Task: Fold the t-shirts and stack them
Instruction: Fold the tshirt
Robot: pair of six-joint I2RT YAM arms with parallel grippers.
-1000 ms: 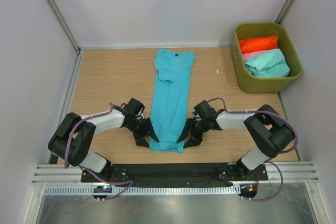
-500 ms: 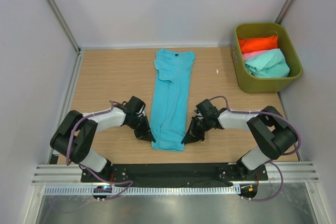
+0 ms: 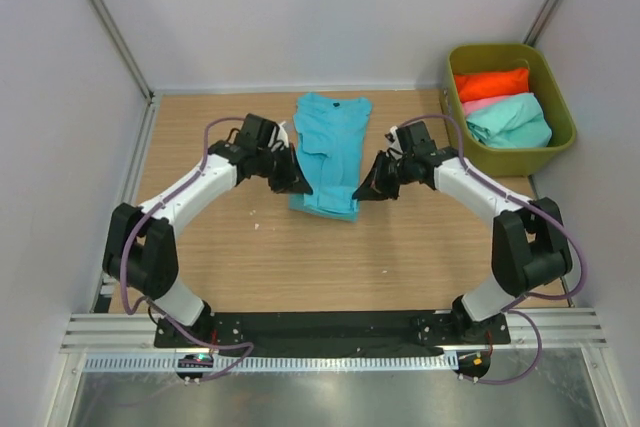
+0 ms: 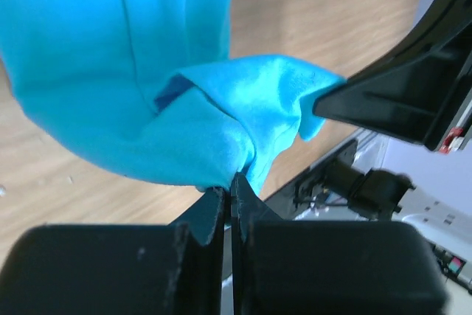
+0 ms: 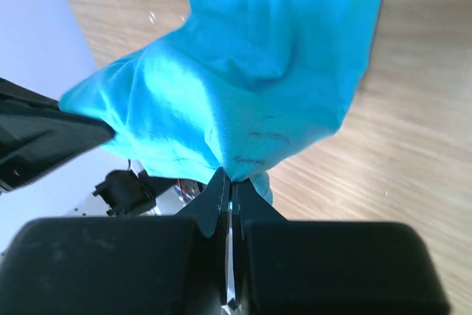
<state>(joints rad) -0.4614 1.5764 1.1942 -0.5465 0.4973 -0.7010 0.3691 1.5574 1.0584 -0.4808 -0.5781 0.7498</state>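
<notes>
Now the blue t-shirt looks much shorter than it did a moment ago. Back then it lay in one long strip down the middle of the table. Its bottom edge was close to the arms, and both sets of fingers stood open beside it. Since then the left gripper has pinched the left bottom corner and the right gripper has pinched the right bottom corner. Together they have carried that edge up and away toward the far side. Each wrist view shows the grip well: the two black fingers are squeezed tight together with a bit of blue cloth caught at their tips, and the rest of the shirt spreads out beyond them. So the shirt is bending in half, with the bottom part lifted over the top part and the bend on the near side. The collar end rests flat at the far middle of the table. This looks like the middle of a fold. The held edge is not down yet, so I think it must go a bit farther and then be laid flat on the collar end. Over on the far right, the green bin holds the orange t-shirt, the pink t-shirt and the mint t-shirt.
</notes>
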